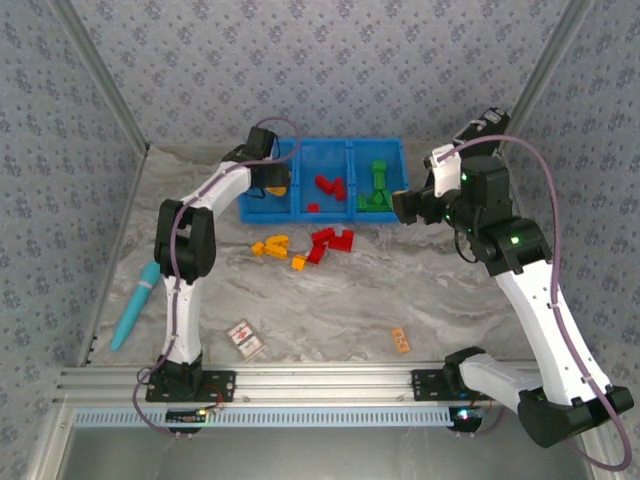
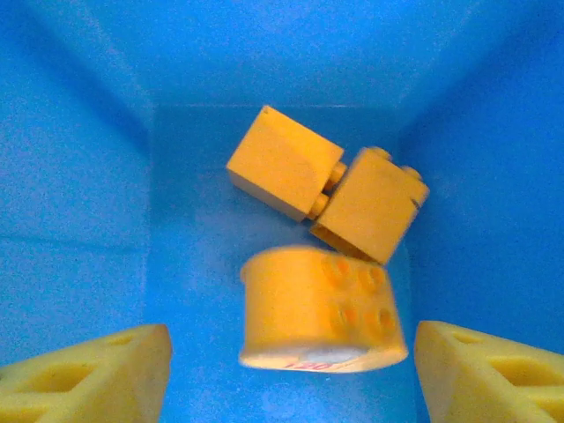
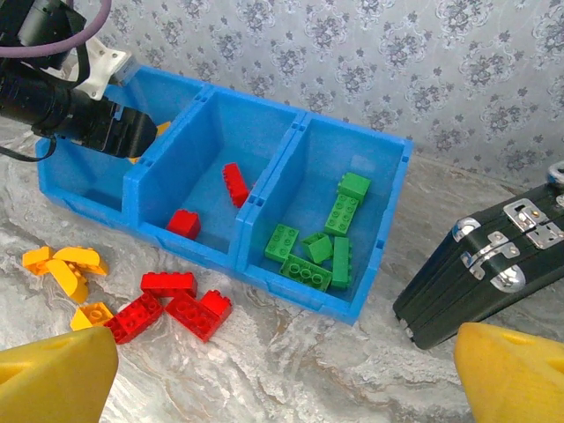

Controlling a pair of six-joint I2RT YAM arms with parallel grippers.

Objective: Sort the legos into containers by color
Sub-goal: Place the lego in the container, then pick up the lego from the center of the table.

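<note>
The blue bin point(image 1: 330, 141) stands at the back of the table with three compartments. My left gripper point(image 1: 272, 178) hangs open inside the left one. A round orange lego point(image 2: 313, 308), blurred, lies loose between its yellow fingertips point(image 2: 88, 374) with a gap on each side, beside two orange bricks point(image 2: 282, 163). Red legos point(image 3: 233, 185) lie in the middle compartment and green legos point(image 3: 322, 242) in the right one. Loose orange legos point(image 1: 272, 245) and red legos point(image 1: 330, 243) sit on the table before the bin. My right gripper point(image 3: 286, 379) hovers open and empty right of the bin.
A black case point(image 3: 485, 273) lies just right of the bin. A teal pen-shaped object point(image 1: 135, 305) lies at the left edge. A patterned card point(image 1: 245, 338) and a small orange tag point(image 1: 401, 340) lie near the front rail.
</note>
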